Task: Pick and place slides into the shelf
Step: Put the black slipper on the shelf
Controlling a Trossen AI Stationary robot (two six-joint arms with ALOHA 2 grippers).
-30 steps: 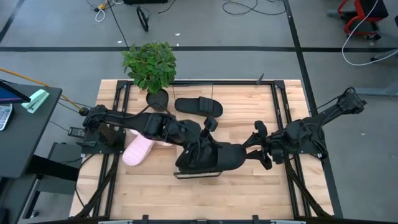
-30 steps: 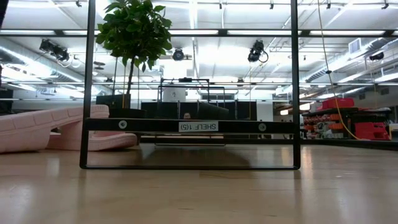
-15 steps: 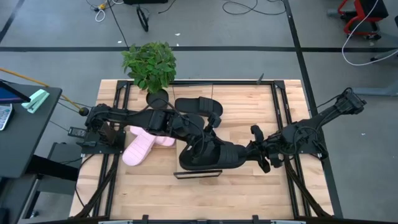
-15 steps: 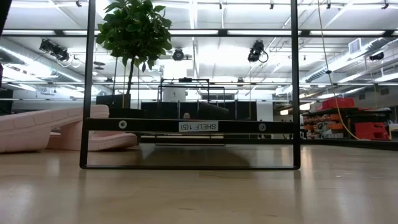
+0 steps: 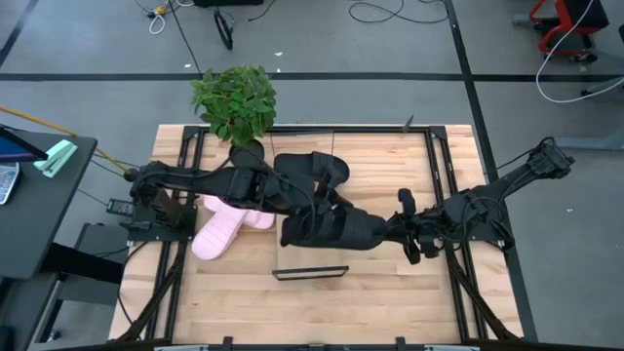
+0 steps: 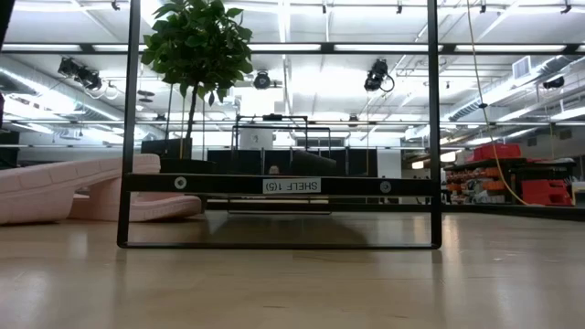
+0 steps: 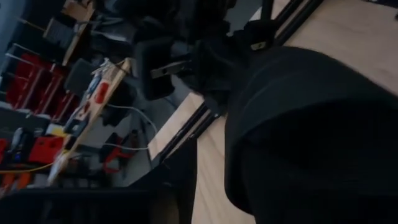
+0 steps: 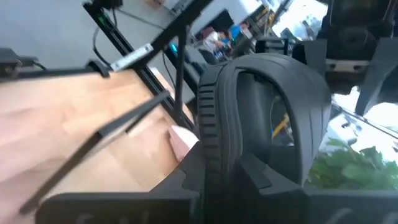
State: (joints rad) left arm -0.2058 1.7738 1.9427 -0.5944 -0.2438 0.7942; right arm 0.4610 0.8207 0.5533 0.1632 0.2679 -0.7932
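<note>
A black slide (image 5: 341,232) hangs over the middle of the table, lengthwise from left to right. My left gripper (image 5: 314,210) is over its left half, by the strap, dark against dark. My right gripper (image 5: 400,234) is shut on its right end; its wrist view looks into the strap's arch (image 8: 267,74). A second black slide (image 5: 312,166) lies flat near the far edge. Two pink slides (image 5: 222,226) lie at the left. The shelf's near end bar (image 5: 310,273) stands upright on the table, and the low view looks through its frame (image 6: 279,185). My right gripper holds the black slide by the end that faces the table's right edge (image 8: 214,168), pinched between its two fingers. The fingers come nearly level from the right and lie along the slide. The slide hangs clear of the table.
A potted plant (image 5: 234,102) stands at the table's far edge, left of centre, just left of the second black slide. In the low view the pink slides (image 6: 55,187) lie left of the shelf frame. Bare wood shows at the table's near side.
The black slide has gone from above the shelf's near end bar toward the table's far edge, staying lengthwise. My left gripper has gone the same way with it. My right gripper has shut on the slide's right end.
</note>
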